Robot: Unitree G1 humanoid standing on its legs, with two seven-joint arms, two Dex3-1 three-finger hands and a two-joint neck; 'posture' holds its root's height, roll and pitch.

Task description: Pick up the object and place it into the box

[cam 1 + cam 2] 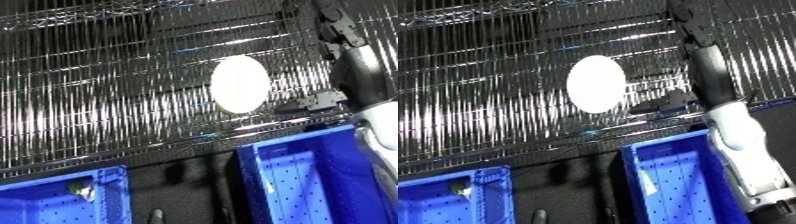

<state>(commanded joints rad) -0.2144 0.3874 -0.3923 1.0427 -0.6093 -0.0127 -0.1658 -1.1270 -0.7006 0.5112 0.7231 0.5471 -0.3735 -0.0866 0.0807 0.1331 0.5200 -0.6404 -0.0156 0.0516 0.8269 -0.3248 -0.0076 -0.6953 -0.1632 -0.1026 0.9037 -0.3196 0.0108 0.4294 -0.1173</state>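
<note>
A white oval object [240, 84] lies on a shiny wire shelf [107, 90], just right of its middle. My right forearm [737, 137] comes up from the lower right and passes the object on its right without touching it. The black right hand [691, 22] is open just right of the object, one finger toward the top of the view and the other low by the shelf's front rail. A blue bin [664, 145] stands below the shelf, under the forearm. My left hand is out of sight.
A second blue bin [111, 192] stands at the lower left with a small pale item [83, 190] inside. A dark gap [182, 185] separates the two bins. The small grey and black part [313, 102] by the shelf's front rail, next to my forearm, is the lower finger of my open right hand.
</note>
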